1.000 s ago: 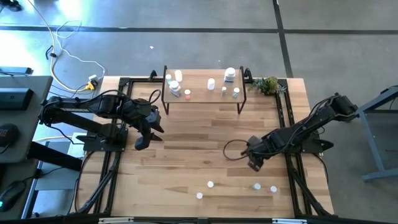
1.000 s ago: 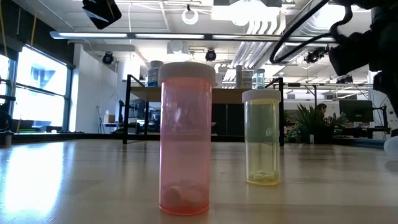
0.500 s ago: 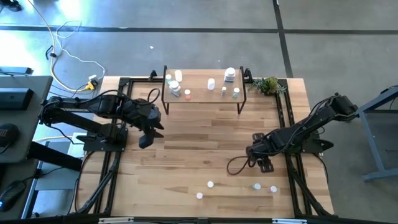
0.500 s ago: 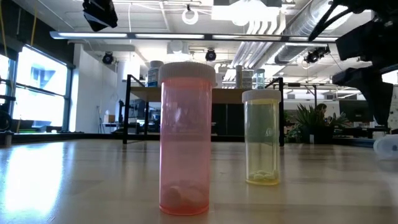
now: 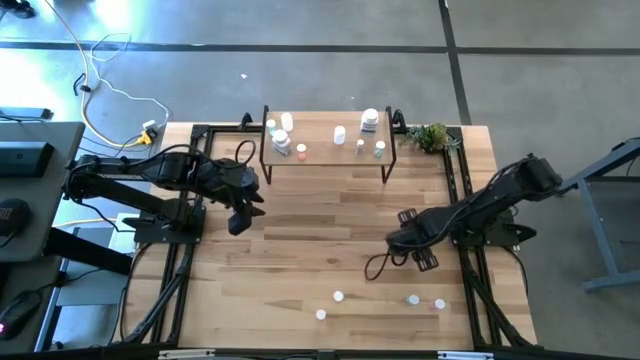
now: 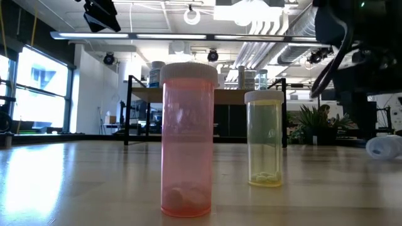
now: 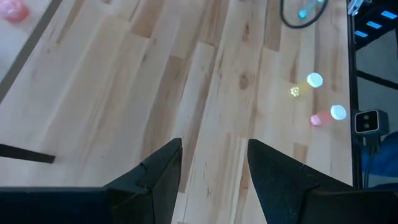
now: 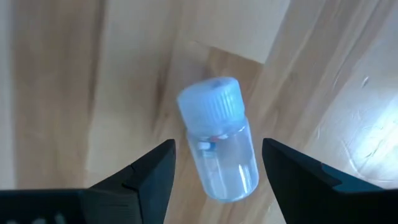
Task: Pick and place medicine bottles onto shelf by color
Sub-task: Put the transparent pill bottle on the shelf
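Right hand hangs part open, straddling a clear ribbed-cap bottle (lying on its side) on the pale-wood bench, having swung in. Left hand hovers half-open, empty, before the shelf.

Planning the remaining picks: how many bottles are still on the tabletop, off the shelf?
4 show from above: two bottles front-centre, two front-right. The lying bottle before the right end effector may be a fifth, hidden beneath it.
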### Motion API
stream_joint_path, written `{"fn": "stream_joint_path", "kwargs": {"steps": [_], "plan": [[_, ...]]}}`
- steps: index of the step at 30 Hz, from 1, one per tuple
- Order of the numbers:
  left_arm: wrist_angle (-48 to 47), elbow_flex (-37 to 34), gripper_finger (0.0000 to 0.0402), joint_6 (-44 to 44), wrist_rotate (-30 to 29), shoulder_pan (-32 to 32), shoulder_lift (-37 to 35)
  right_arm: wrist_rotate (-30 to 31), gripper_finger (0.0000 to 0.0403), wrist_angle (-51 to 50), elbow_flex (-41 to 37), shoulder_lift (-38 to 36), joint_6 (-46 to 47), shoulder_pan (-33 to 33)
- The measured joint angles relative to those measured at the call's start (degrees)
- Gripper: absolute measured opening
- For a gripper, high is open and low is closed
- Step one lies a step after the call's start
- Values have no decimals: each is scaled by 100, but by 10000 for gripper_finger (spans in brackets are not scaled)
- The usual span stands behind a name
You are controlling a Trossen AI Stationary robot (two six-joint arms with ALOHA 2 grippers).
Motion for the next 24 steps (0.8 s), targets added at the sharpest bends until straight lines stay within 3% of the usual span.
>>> {"fn": "stream_joint_path", "kwargs": {"steps": [10,19,24], "plan": [[0,0,174,-15,2,0,0,21,225,-4,15,629,-10,-187],[0,0,174,101,2,0,0,-211,137,-17,9,614,412,-187],[0,-1,174,150,4,0,0,-382,125,-10,26,611,838,-192]]}}
